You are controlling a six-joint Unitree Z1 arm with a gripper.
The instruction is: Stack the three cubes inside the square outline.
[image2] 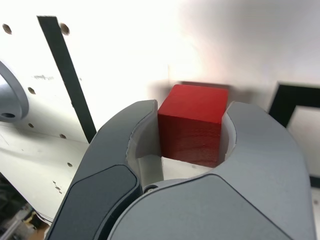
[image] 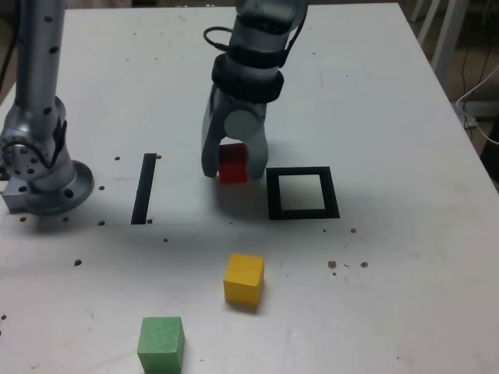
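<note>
Beside the square outline (image: pixel 303 193), on its exterior-view left: red cube (image: pixel 232 165), clamped in the tool (image: pixel 233 168). Yellow cube (image: pixel 243 278) and green cube (image: pixel 161 343) sit apart on the bench (image: pixel 405 296), nearer the camera.

worktop (image: pixel 390 101): white, matte, scattered with small dark holes
tape strip (image: pixel 144 188): black, straight, lying flat toward the exterior view's left
cable (image: pixel 477 97): white, beyond the worktop's right edge
</note>
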